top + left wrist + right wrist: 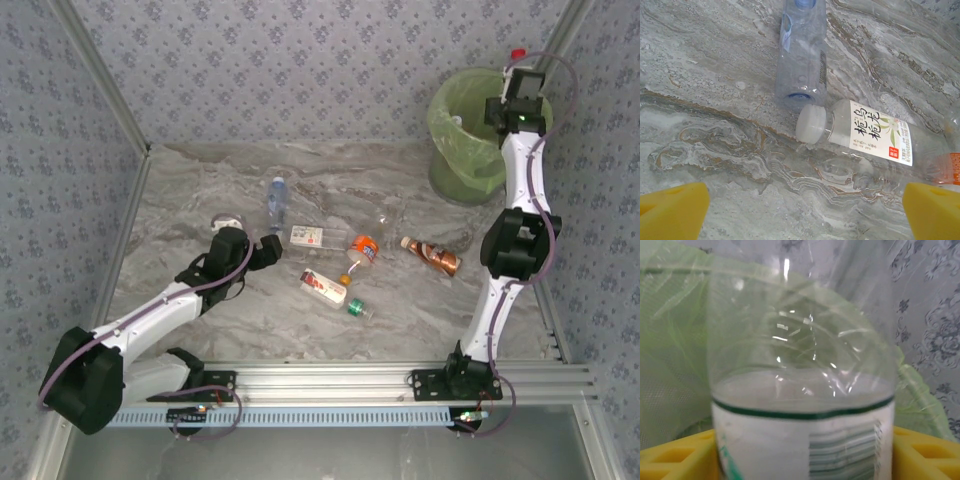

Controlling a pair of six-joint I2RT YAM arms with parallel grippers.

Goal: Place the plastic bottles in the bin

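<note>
Left gripper fingers apart facing Chinese-lettered bottle; right gripper clamped on barcoded bottle above bin; marbled grey table.

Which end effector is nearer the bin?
Right. The right end effector sits over the bin, gripping a bottle; the left end effector is far across the table.
</note>
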